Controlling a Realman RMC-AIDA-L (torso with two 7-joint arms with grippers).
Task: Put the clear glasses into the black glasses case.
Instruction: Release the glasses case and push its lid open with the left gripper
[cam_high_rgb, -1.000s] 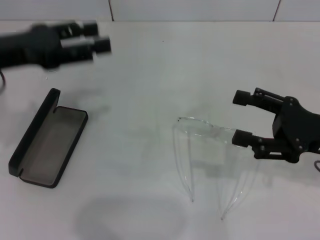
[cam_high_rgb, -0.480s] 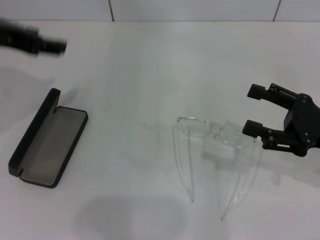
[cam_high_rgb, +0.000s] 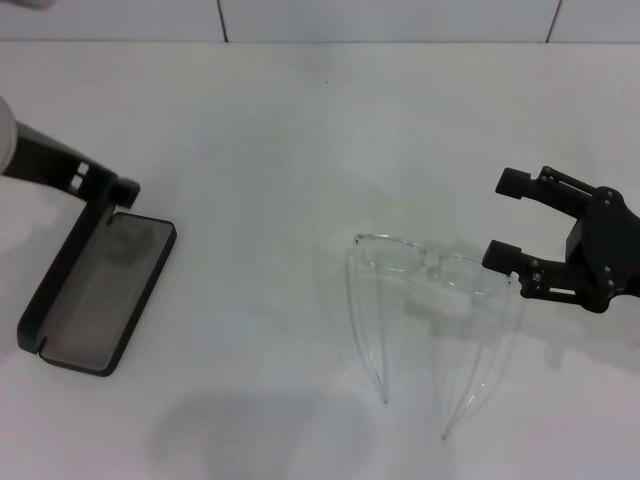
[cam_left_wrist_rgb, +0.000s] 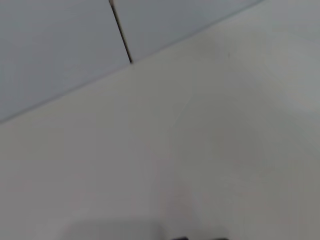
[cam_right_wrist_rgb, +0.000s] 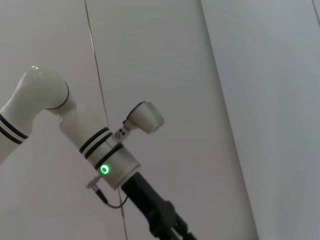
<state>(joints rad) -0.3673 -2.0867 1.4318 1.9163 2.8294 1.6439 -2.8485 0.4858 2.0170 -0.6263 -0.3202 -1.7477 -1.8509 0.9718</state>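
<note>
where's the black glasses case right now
In the head view the black glasses case lies open on the white table at the robot's left, with the left claw at its far end, well apart from the clear glasses.

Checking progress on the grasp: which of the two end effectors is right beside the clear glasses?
The right end effector, open beside the clear plastic wraparound glasses; the left end effector is at the open matte black glasses case.
</note>
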